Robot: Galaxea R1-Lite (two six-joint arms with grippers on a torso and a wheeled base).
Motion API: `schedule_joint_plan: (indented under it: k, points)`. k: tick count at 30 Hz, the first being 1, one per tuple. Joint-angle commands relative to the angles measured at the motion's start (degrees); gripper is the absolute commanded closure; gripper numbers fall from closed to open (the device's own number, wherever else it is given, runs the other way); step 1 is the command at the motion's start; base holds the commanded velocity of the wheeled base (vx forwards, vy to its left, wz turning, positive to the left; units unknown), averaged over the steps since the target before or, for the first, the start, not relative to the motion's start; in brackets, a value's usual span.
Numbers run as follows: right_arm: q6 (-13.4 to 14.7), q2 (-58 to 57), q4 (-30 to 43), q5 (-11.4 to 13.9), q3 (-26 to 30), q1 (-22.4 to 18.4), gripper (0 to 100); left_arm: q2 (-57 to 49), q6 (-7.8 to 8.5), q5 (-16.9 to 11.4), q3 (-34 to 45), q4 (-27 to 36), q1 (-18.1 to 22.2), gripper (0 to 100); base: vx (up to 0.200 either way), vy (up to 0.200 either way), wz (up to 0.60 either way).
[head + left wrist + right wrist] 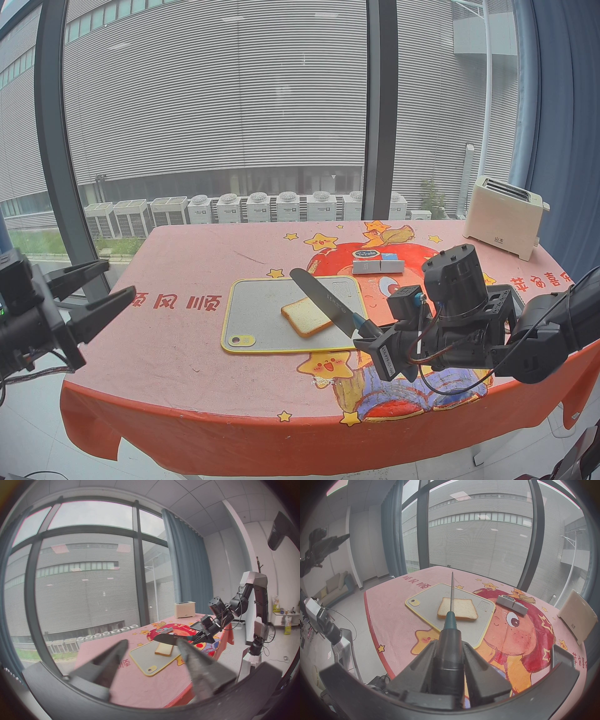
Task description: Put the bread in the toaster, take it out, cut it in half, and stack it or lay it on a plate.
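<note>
A slice of bread (305, 315) (457, 608) (164, 649) lies flat on the grey, yellow-rimmed cutting board (262, 309) (425, 600) in the middle of the table. My right gripper (381, 350) (449, 658) is shut on the dark handle of a knife (325, 302) (452, 589), near the table's front right. The blade hangs above the bread, pointing to the far left. The cream toaster (505, 215) (577, 616) (185, 609) stands at the far right corner. My left gripper (94, 294) (153, 664) hangs open off the table's left edge, nothing between its fingers.
A small grey and blue block (378, 265) (512, 603) lies behind the board. The pink printed tablecloth (187, 350) covers the table, with bare room left of the board. A window with dark posts stands behind the table.
</note>
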Motion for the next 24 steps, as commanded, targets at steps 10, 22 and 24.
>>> schedule_joint_plan:
  k: [10,22,24]
  points:
    - [-0.01,2.58,0.16,0.0,-2.62,0.12,100,27.27,-0.47,-7.9,-13.87,-13.57,-3.95,100,0.0,0.0,0.0]
    - [0.52,2.14,6.23,0.18,-4.91,0.21,100,44.06,-2.93,-7.72,-17.73,-25.7,-9.32,100,0.0,0.0,0.0]
    - [0.52,2.31,6.31,0.18,-5.44,0.12,100,44.5,-3.98,-7.72,-18.09,-26.14,-10.46,100,0.0,0.0,0.0]
